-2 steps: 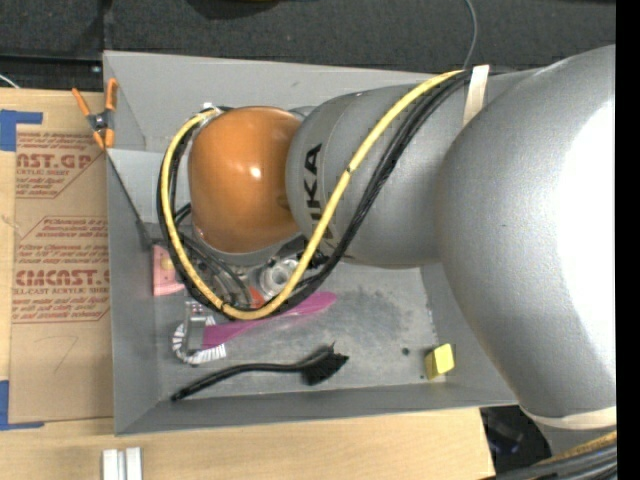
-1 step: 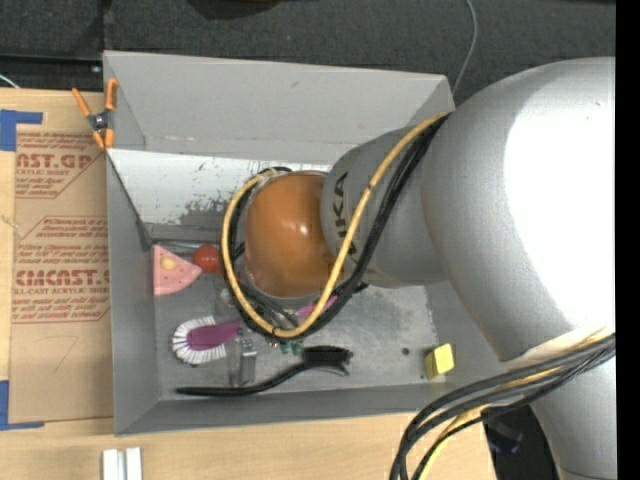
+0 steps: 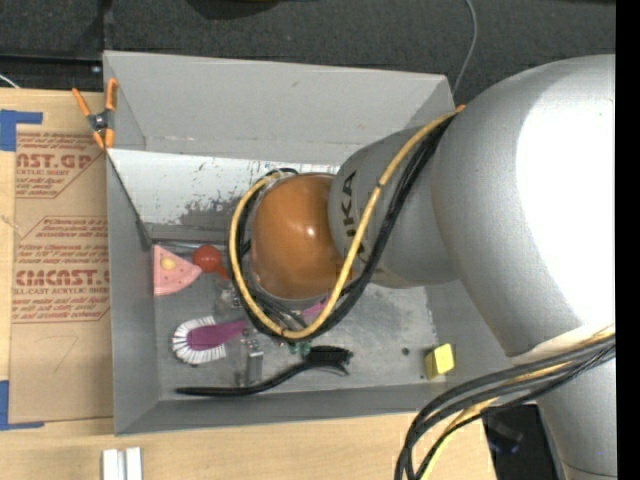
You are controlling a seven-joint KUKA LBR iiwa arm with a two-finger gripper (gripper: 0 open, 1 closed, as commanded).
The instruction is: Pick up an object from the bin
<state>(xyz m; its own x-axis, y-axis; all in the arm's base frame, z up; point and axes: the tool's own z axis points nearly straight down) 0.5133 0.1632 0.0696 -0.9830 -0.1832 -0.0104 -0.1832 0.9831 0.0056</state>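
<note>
Camera view, starting at the near wall of the grey metal bin [image 3: 135, 368]: a long, thin black tool [image 3: 275, 375] lies along the floor just inside that wall, with its thicker end towards the right. Well apart from it, near the near right corner, sits a small yellow block [image 3: 438, 360]. Just above the black tool, a grey metal part of the fingers [image 3: 249, 361] pokes out from under the wrist. Whether they are spread or pressed together cannot be told, because the wrist hides most of them. Right beside them on the left lies a brush [image 3: 203, 338] with a purple body and a fringe of white bristles, in the near left part of the floor; its purple handle runs towards the wrist. Farther back, by the left wall, a pink wedge [image 3: 170, 271] lies flat, with a small red ball [image 3: 208, 259] just beside it. An orange cover [image 3: 292, 233] ringed by black and yellow cables [image 3: 238, 268] caps the wrist over the middle of the floor, and the silver arm [image 3: 520, 208] stretches away to the right.
</note>
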